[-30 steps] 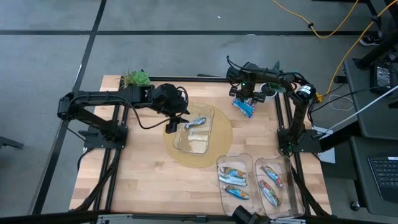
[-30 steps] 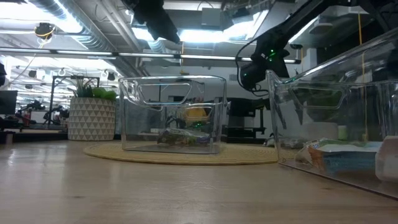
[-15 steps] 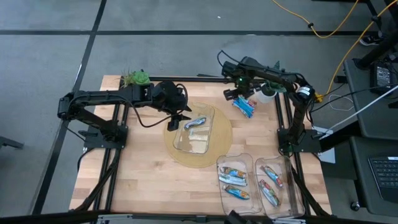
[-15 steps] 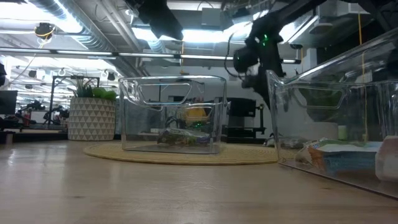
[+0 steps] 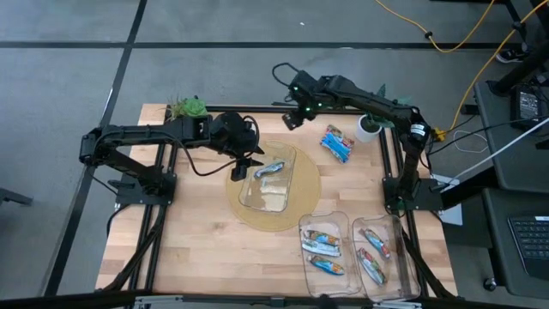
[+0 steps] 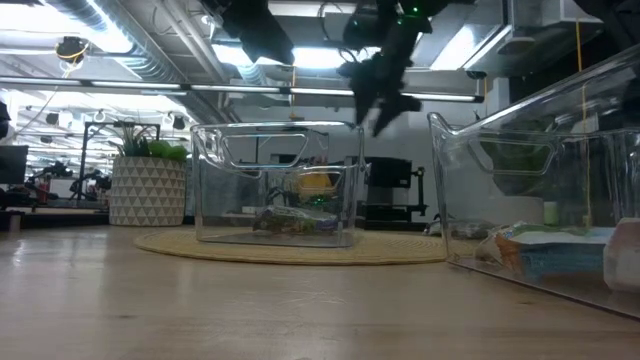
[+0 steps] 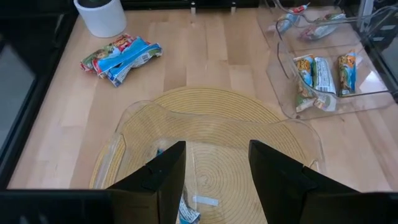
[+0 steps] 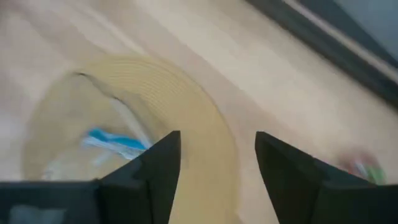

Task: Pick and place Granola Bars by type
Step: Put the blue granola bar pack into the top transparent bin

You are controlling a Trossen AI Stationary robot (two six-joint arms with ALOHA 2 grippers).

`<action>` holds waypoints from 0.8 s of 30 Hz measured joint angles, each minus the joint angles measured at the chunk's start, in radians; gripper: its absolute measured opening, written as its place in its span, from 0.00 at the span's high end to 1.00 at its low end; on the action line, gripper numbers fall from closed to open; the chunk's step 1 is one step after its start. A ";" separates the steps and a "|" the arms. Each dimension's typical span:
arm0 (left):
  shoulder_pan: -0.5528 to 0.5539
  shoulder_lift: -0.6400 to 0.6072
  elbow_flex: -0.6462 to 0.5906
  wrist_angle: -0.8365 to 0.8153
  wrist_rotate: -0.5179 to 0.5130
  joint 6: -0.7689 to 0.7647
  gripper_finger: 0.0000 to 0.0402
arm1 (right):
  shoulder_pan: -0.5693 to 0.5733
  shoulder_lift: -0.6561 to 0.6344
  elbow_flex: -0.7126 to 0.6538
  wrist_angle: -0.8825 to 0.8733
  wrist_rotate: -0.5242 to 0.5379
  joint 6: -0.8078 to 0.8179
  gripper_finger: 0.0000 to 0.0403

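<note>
**Granola bars lie in three places; both grippers hang empty**

We find the granola bars spread about the table. One blue-and-silver bar (image 5: 269, 169) lies inside the clear bin (image 5: 279, 199) that stands on the round woven mat (image 5: 249, 216) at the table's middle. A loose heap of bars (image 5: 337, 143) rests on the bare wood near the far right corner, just beside a white cup (image 5: 368, 128); in the left wrist view the same heap (image 7: 121, 57) shows blue and multicoloured wrappers. More bars fill the two clear bins at the near right edge: multicoloured ones in the left of the pair (image 5: 322, 249) and others in the right bin (image 5: 377, 251).

The left gripper (image 5: 239, 166) hovers over the middle bin's left rim, and we see its fingers (image 7: 157, 180) spread apart with nothing between them, looking down into that bin. The right gripper (image 5: 294, 118) hangs in the air above the table's far edge, beyond the mat and well apart from the heap. Its fingers (image 8: 146, 171) are likewise parted and hold nothing. A small green plant (image 5: 187, 108) stands at the far left corner.
</note>
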State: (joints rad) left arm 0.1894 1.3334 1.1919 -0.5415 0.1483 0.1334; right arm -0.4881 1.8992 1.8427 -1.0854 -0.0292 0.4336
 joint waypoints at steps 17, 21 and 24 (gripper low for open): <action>-0.054 0.000 0.000 -0.001 -0.001 -0.042 0.58 | 0.022 0.056 0.000 0.246 -0.081 -0.058 0.48; -0.053 0.000 0.000 -0.001 -0.010 -0.050 0.58 | 0.056 0.055 0.035 0.097 -0.079 -0.199 0.48; -0.052 0.000 0.000 -0.001 -0.032 -0.066 0.58 | 0.092 0.047 0.070 -0.027 0.017 -0.299 0.48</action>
State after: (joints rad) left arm 0.1371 1.3334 1.1919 -0.5426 0.1163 0.0670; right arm -0.3960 1.9466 1.9125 -1.1122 -0.0127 0.1349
